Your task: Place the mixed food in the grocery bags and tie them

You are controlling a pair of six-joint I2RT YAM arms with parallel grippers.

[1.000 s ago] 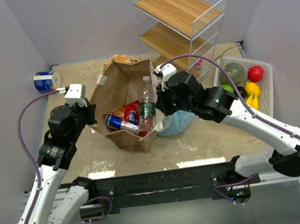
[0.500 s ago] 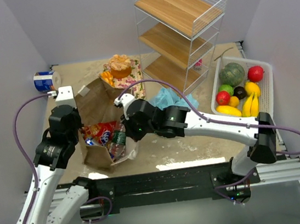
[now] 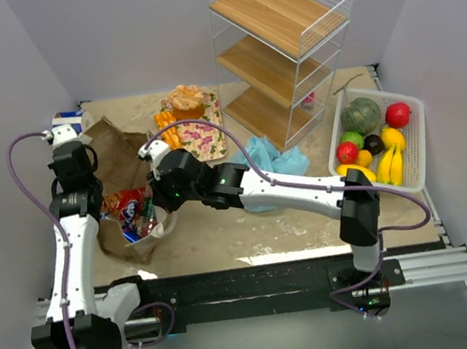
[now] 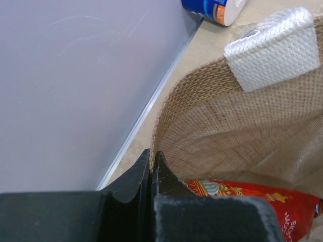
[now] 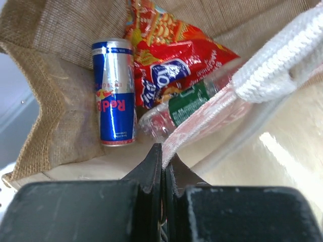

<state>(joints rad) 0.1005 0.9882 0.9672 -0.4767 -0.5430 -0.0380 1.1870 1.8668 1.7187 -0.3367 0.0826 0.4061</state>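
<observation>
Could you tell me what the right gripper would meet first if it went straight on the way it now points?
Shut on the rim of the brown bag, the right gripper would probably meet the green-labelled bottle inside first; depth is unclear.

The brown bag (image 3: 116,145) is sliding from the middle of the table (image 3: 232,230) toward its left edge, carrying the red snack packets (image 3: 125,204) with it. The left gripper (image 4: 152,157) is drawing back toward the far left corner, and the right gripper (image 5: 162,152) is stretching across the table after it. The light-blue bag (image 3: 270,157) and the orange cake (image 3: 188,101) are coming fully into view, no longer covered.
</observation>
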